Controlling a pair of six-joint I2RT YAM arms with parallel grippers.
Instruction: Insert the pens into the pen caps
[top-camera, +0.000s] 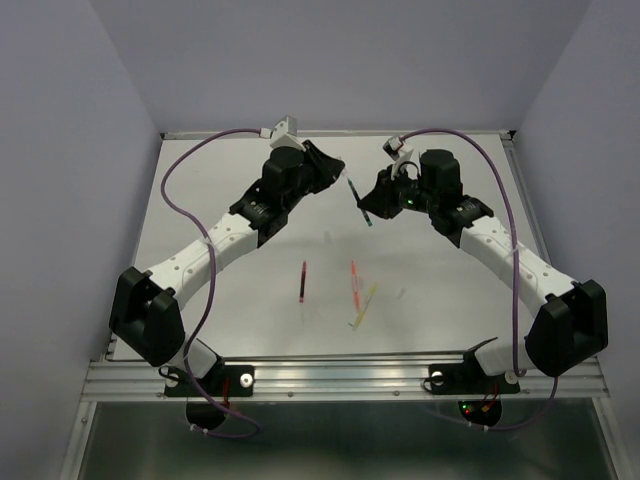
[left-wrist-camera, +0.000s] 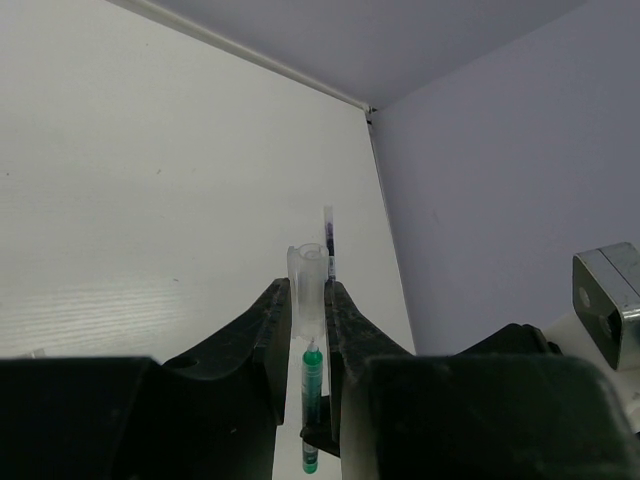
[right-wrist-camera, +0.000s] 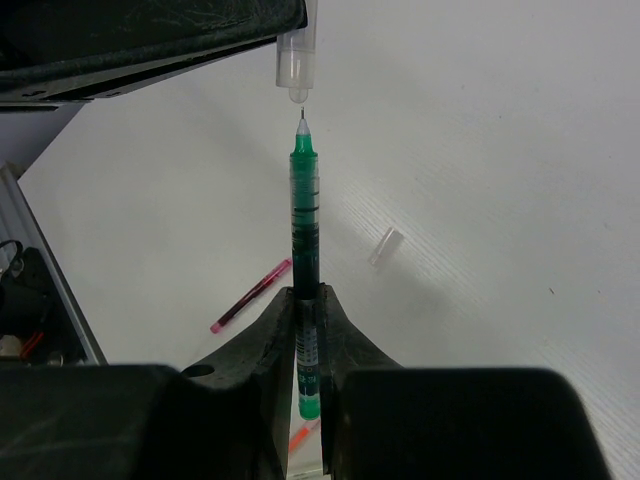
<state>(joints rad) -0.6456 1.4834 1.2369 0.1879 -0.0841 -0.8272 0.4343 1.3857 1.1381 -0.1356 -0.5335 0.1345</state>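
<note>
My left gripper (left-wrist-camera: 308, 292) is shut on a clear pen cap (left-wrist-camera: 307, 275) that sticks out past its fingertips. In the right wrist view that pen cap (right-wrist-camera: 296, 62) hangs at the top, its end pointing down. My right gripper (right-wrist-camera: 307, 297) is shut on the green pen (right-wrist-camera: 304, 215). The pen's fine tip sits just short of the cap's end, in line with it and a hair apart. From above, the left gripper (top-camera: 340, 171) and right gripper (top-camera: 373, 206) meet over the far middle of the table, with the green pen (top-camera: 361, 205) between them.
On the table nearer the arm bases lie a maroon pen (top-camera: 303, 281), an orange-red pen (top-camera: 354, 282) and a yellow pen (top-camera: 364, 305). A loose clear cap (right-wrist-camera: 385, 246) lies to the right of the green pen. A dark pen (left-wrist-camera: 328, 238) shows beyond the held cap.
</note>
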